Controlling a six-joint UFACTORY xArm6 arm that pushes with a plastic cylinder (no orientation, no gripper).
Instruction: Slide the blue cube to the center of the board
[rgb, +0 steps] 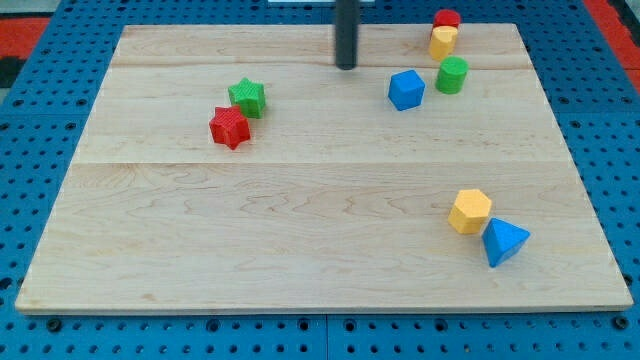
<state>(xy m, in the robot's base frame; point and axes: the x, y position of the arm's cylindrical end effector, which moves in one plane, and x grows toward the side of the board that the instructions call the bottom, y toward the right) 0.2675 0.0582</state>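
The blue cube (406, 89) sits on the wooden board (300, 210) toward the view's top right. My tip (346, 66) is the lower end of the dark rod and stands to the view's left of the blue cube, a small gap apart and slightly higher in the view. A green cylinder (452, 75) stands just right of the blue cube. A yellow block (443, 41) and a red block (447, 19) sit above the cylinder, near the board's top edge.
A green star (247, 97) and a red star (229, 127) touch each other left of centre. A yellow hexagonal block (470, 211) and a blue triangular block (504, 241) sit together at the bottom right. A blue pegboard (600, 120) surrounds the board.
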